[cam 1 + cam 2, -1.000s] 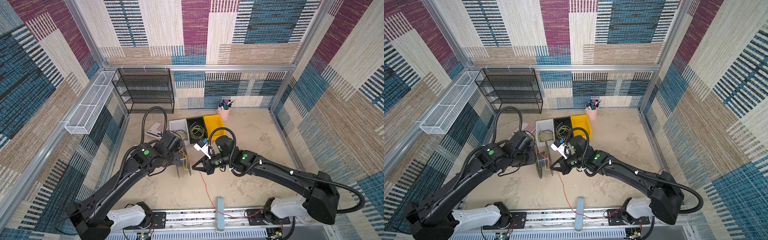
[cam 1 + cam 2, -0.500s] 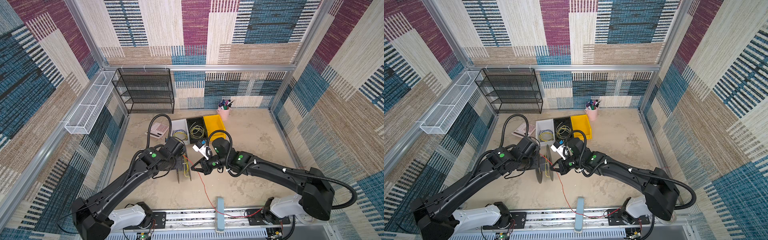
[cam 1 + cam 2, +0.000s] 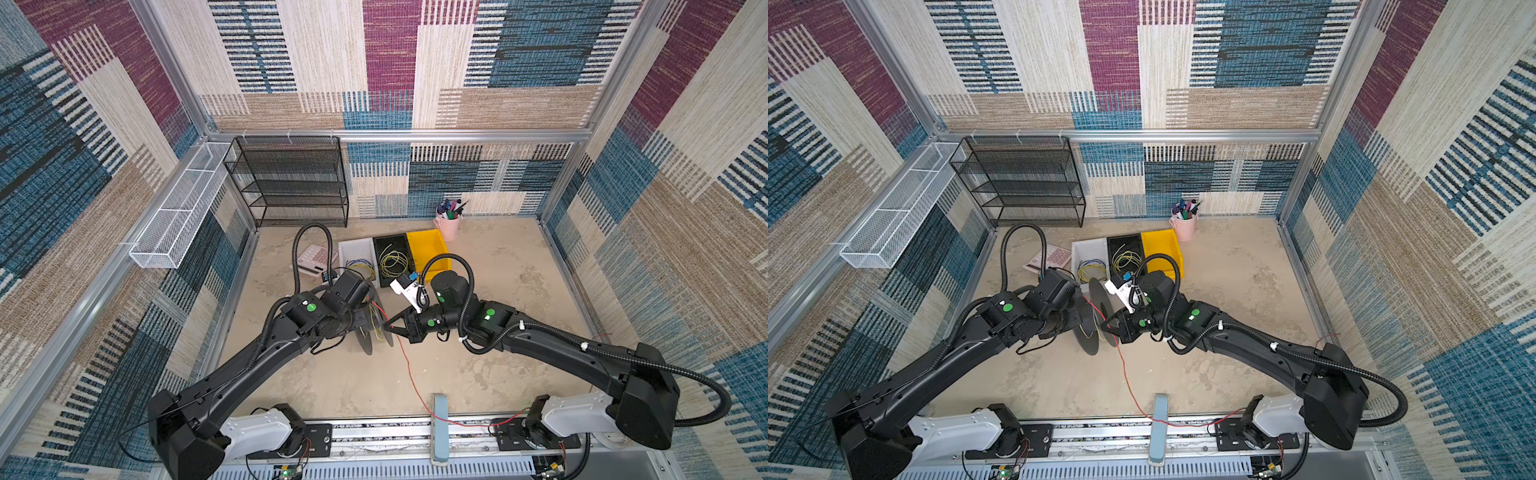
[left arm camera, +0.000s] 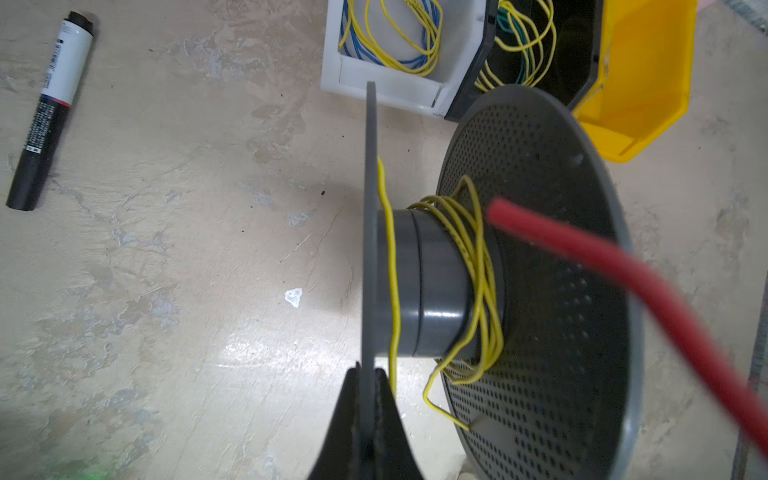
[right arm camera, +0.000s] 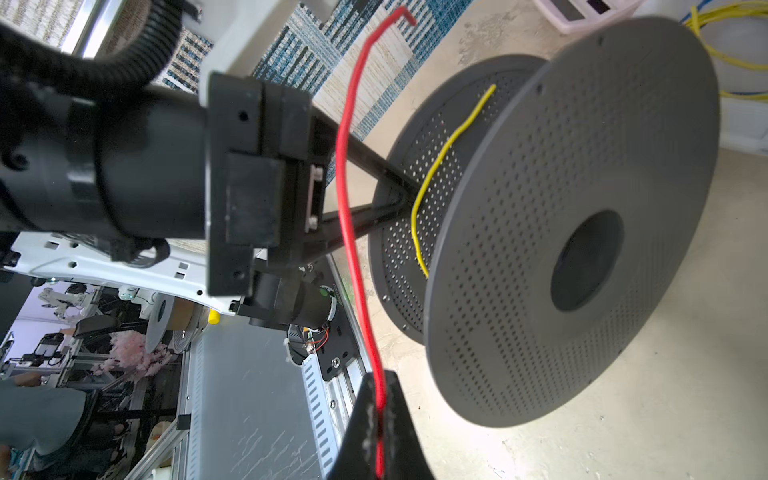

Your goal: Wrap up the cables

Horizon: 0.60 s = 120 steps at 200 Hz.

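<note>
Left fingers (image 4: 345, 415) closed on one flange rim of the grey spool (image 4: 436, 282), which stands upright on the surface (image 3: 519, 270), axle pointing arm to arm. Right fingers (image 5: 361, 424) pinch the red wire (image 5: 345, 216) just beside the other flange. Its short free end rises past the spool; the long tail trails to the front rail (image 3: 374, 432).

Back wall: black mesh shelf (image 3: 291, 183), white wire basket (image 3: 174, 220) on the side rail | pink cup of pens (image 3: 448, 226) near the wall | row of touching bins: white bin (image 3: 353, 249) holding blue-and-yellow wire coil (image 3: 359, 268), black bin (image 3: 388, 240) holding yellow-green wire coil (image 3: 392, 264), yellow bin (image 3: 428, 249) | pink calculator (image 3: 316, 257) beside the white bin | black-and-white marker (image 4: 50, 112) lying flat on the table
</note>
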Motion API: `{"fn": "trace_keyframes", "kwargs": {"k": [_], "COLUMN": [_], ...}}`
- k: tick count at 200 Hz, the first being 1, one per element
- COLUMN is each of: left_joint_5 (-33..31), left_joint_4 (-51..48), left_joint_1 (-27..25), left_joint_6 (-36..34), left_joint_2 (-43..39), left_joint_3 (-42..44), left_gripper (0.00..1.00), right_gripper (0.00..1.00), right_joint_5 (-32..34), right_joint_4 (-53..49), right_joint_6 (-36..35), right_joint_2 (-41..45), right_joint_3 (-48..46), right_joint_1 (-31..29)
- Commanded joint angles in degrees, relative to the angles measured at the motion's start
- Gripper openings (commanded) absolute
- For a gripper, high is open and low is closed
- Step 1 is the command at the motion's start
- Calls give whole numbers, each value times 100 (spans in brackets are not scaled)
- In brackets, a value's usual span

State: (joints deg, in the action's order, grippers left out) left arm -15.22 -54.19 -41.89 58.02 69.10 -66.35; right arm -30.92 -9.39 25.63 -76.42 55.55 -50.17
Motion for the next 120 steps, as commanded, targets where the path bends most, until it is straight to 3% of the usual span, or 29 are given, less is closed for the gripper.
{"fn": "trace_keyframes", "kwargs": {"k": [1, 34, 120], "left_joint_5": [-299, -197, -55], "left_joint_4": [290, 291, 298], "left_joint_1": [-3, 4, -1], "left_joint_6": [395, 403, 580], "left_joint_2": [129, 393, 522], "left_joint_3": [-191, -412, -403], "left_gripper": [0, 0, 0], "right_gripper": [0, 0, 0], "right_joint_5": [-16, -125, 506], "right_joint_4": [360, 1003, 2326], "right_joint_6": [363, 662, 1140], "right_joint_2": [66, -84, -656], "right_joint_3": [-269, -711, -956], "right_joint_1": [-3, -53, -87]}}
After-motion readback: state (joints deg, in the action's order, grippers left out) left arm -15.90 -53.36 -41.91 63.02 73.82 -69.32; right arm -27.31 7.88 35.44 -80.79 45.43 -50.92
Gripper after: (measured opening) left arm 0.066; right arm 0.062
